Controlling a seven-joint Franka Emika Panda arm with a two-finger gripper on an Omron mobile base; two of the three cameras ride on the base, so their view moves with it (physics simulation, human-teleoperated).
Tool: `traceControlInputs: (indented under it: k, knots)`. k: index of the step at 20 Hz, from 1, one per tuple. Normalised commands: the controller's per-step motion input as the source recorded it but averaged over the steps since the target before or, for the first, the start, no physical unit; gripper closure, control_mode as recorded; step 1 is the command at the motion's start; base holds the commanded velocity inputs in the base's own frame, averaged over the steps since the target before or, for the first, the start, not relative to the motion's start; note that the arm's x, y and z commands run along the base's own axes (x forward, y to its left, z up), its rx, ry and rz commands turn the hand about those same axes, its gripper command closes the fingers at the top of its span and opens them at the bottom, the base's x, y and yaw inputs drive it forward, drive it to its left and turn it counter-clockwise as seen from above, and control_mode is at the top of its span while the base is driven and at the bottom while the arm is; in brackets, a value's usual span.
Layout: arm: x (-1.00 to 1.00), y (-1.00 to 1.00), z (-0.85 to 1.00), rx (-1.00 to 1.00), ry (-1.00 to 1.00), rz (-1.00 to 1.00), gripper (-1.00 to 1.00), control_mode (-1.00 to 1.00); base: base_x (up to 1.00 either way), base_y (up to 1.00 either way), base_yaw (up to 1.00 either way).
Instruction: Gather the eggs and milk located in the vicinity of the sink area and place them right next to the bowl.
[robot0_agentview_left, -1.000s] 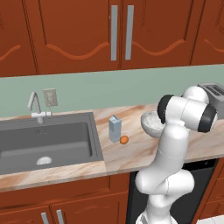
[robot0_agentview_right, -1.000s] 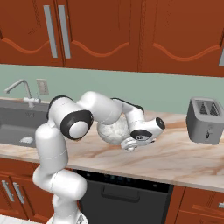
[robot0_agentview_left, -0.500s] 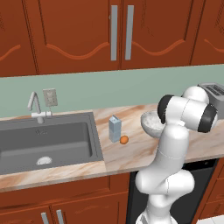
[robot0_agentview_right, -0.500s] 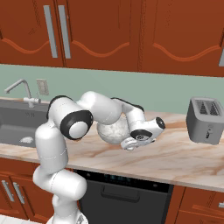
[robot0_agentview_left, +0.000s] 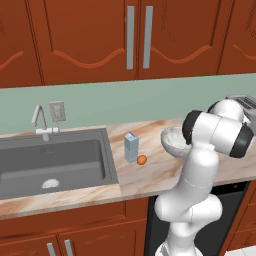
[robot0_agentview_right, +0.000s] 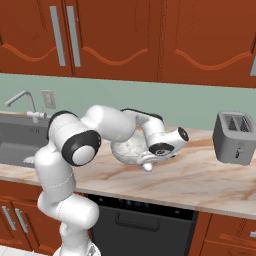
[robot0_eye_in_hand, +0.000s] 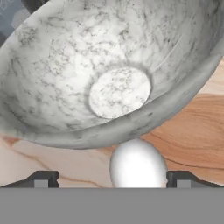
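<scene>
Two eggs: the white egg (robot0_eye_in_hand: 138, 162) sits loose between the end effector's open fingers, just beside the one bowl (robot0_eye_in_hand: 87, 65). The orange-brown egg (robot0_agentview_left: 142, 159) lies beside the single milk carton (robot0_agentview_left: 131, 147) (right of the sink (robot0_agentview_left: 30, 167)) on the table (robot0_agentview_left: 155, 172).

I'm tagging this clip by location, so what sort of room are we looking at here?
A simulated home kitchen: a marble-look counter with a dark sink and chrome faucet, wooden cabinets above, a toaster, and a dishwasher under the counter.
</scene>
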Motion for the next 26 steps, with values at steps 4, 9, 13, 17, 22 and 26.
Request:
traceControlInputs:
  k: [4,9,13,17,22,26]
  knots:
    - [-0.71,0.13,0.04,0.00,0.00,0.00,-1.00,-1.00,0.00,0.00,0.00]
    - [-0.78,0.09,0.03,0.00,0.01,0.00,-1.00,-1.00,0.00,0.00,0.00]
    - [-0.33,0.35,0.45,-0.05,0.00,-0.03,-1.00,-1.00,0.00,0.00,0.00]
    - [-0.15,0.37,0.41,-0.10,0.08,-0.15,-1.00,-1.00,0.00,0.00,0.00]
    - [-0.37,0.23,0.13,-0.09,0.25,-0.24,-1.00,-1.00,0.00,0.00,0.00]
    - [-0.51,0.46,0.02,-0.06,0.24,-0.28,-1.00,-1.00,0.00,0.00,0.00]
